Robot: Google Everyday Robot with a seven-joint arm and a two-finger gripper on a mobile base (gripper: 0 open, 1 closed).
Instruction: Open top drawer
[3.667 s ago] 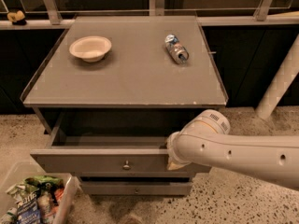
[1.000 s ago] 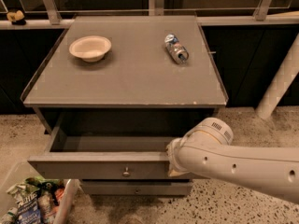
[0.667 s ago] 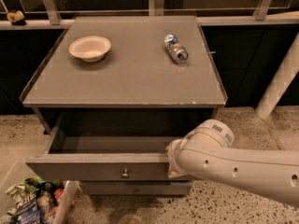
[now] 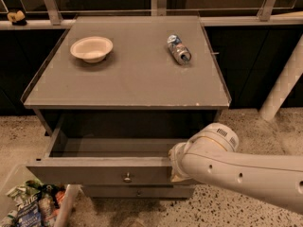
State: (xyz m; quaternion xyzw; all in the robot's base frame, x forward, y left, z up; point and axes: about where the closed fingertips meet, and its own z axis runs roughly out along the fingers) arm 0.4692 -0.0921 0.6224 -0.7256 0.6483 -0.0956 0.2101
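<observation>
The top drawer (image 4: pixel 94 171) of the grey cabinet stands pulled well out, its grey box interior (image 4: pixel 109 145) showing and looking empty. A small round metal knob (image 4: pixel 127 177) sits at the centre of its front. My gripper (image 4: pixel 176 167) is at the right end of the drawer front, against its top edge. The white arm (image 4: pixel 236 167) comes in from the lower right and hides the fingers. A slimmer drawer front (image 4: pixel 137 191) with a smaller knob shows just below.
On the cabinet top (image 4: pixel 128 79) stand a white paper bowl (image 4: pixel 91 48) at the left and a can (image 4: pixel 179 49) lying on its side at the right. A bin of snack packets (image 4: pixel 33 207) sits on the floor at the lower left. A white post (image 4: pixel 284 79) stands at the right.
The top drawer has slid further out toward me, and my arm has drawn back with it. The bowl and can have not moved.
</observation>
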